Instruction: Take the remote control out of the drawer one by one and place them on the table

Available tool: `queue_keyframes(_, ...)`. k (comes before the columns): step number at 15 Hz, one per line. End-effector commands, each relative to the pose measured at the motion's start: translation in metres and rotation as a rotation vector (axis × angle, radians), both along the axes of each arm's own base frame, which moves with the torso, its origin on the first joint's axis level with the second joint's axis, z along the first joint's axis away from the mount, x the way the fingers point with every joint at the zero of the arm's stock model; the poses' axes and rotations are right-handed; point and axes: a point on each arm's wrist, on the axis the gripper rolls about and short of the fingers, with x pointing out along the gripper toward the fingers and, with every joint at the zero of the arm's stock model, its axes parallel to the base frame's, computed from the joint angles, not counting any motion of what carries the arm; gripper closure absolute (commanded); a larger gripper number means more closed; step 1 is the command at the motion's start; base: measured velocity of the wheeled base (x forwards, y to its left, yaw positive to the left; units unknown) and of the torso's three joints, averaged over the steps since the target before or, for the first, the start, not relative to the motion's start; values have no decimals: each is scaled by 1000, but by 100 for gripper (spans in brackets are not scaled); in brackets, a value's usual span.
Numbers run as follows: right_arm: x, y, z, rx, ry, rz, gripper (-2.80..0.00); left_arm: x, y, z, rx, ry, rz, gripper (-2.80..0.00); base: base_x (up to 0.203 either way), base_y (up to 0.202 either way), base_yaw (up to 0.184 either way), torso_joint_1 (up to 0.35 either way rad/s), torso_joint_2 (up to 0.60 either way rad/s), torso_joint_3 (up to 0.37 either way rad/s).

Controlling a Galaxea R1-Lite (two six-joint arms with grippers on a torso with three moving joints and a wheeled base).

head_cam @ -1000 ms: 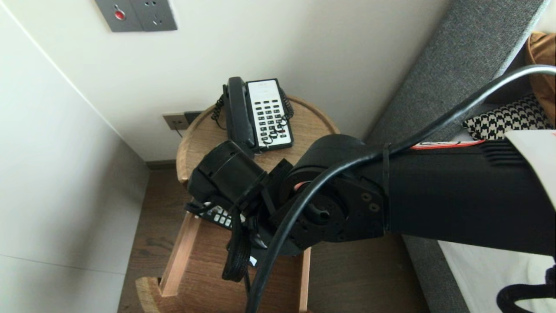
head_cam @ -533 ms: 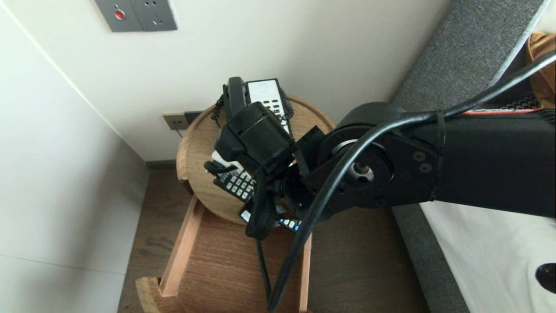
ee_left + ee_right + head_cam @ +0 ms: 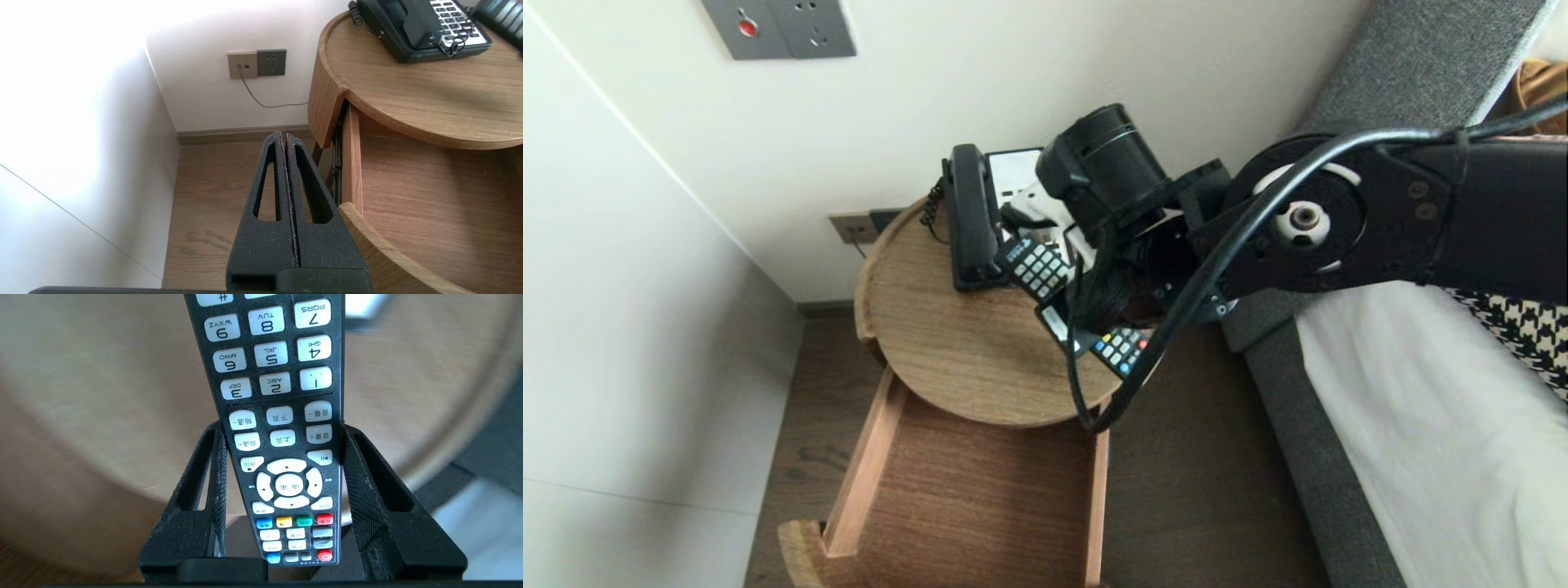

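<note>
I'm gripping the remote (image 3: 278, 375) with the right gripper (image 3: 282, 430), its fingers clamping the remote's two long edges. The remote is hanging over the round table (image 3: 947, 359), just right of centre in the head view, beside the phone (image 3: 972, 216). The left gripper (image 3: 284, 136) is idling, fingers pressed together, over the floor beside the open drawer (image 3: 351, 163).

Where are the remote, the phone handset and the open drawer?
remote (image 3: 282, 437): right wrist view, on a white key near its middle.
phone handset (image 3: 970, 216): head view, on the middle of the grip.
drawer (image 3: 980, 490): head view, on its bare wooden bottom.
</note>
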Motion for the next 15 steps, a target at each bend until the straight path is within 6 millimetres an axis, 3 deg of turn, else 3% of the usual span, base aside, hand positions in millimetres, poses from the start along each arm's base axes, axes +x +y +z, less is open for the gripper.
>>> queue_keyframes(1, 6, -18, 12, 32, -24, -49, 0, 3, 0, -11, 0, 35, 0, 0, 0, 0, 0, 0, 0, 0)
queue_keyframes(10, 32, -43, 17, 230, -59, -326, 0, 3, 0, -11, 0, 35, 0, 0, 0, 0, 0, 0, 0, 0)
queue_keyframes(15, 34, -40, 12, 341, -21, -388, 0, 3, 0, -11, 0, 35, 0, 0, 0, 0, 0, 0, 0, 0)
